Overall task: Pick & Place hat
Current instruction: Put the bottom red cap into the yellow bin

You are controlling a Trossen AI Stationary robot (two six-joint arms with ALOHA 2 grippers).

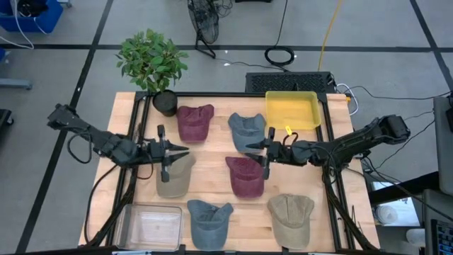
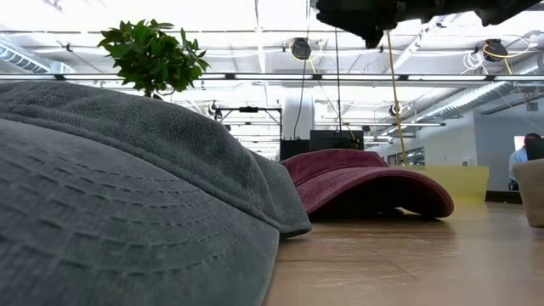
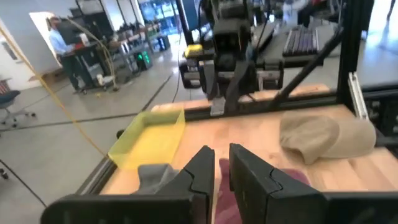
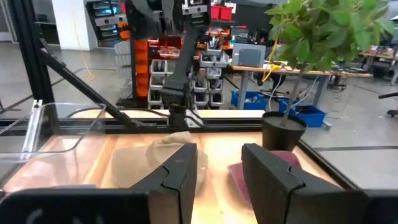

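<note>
Six hats are spread over the table (image 1: 212, 177); the maroon hat (image 1: 245, 176) lies at centre, under the right gripper (image 1: 267, 150), whose fingers are spread with nothing between them. The left gripper (image 1: 164, 151), nearly pressed together, is held empty over the beige hat (image 1: 173, 177). The cloth is judged light and floppy; the stiffer brim or a pinched crown fold is best taken.

Six hats on the pale wood table (image 1: 212, 177): two maroon hats (image 1: 195, 122), two slate-blue hats (image 1: 245, 130), two khaki hats (image 1: 291, 218), plus a yellow bin (image 1: 291, 110) and a clear bin (image 1: 148, 227).

six hats (image 1: 245, 176) crowd the table (image 1: 333, 184).
</note>
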